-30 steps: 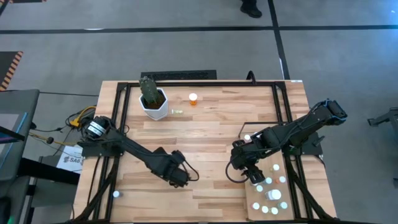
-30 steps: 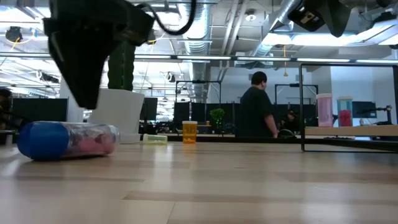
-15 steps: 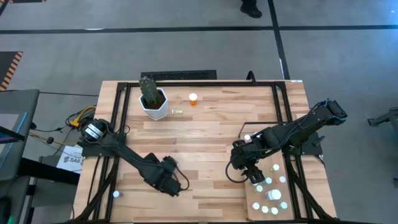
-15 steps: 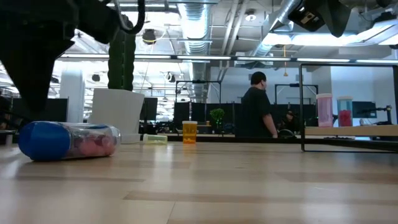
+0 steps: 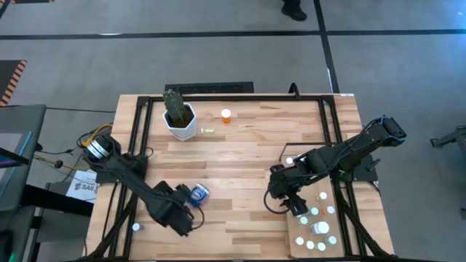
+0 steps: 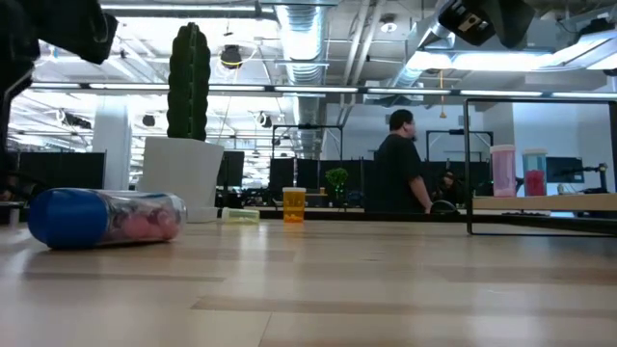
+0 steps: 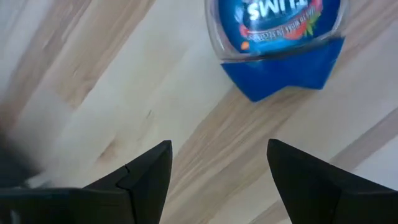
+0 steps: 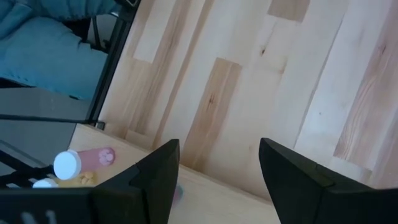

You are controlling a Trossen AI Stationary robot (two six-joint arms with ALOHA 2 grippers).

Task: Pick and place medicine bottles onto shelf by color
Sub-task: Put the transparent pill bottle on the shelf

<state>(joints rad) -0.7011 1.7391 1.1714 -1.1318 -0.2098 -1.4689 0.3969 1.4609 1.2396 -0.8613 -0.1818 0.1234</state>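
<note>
In the lower left of the overhead frame, the left gripper (image 5: 185,227) hovers with its jaws apart and empty, just beside a blue-capped bottle (image 5: 198,193) lying on its side on the table (image 5: 240,153). At lower right, the right gripper (image 5: 279,206) stands with its jaws apart, holding nothing, at the edge of the shelf (image 5: 300,229), where white-capped bottles (image 5: 317,228) cluster. An orange bottle (image 5: 226,116) stands at upper centre near the cactus pot (image 5: 180,122).
</note>
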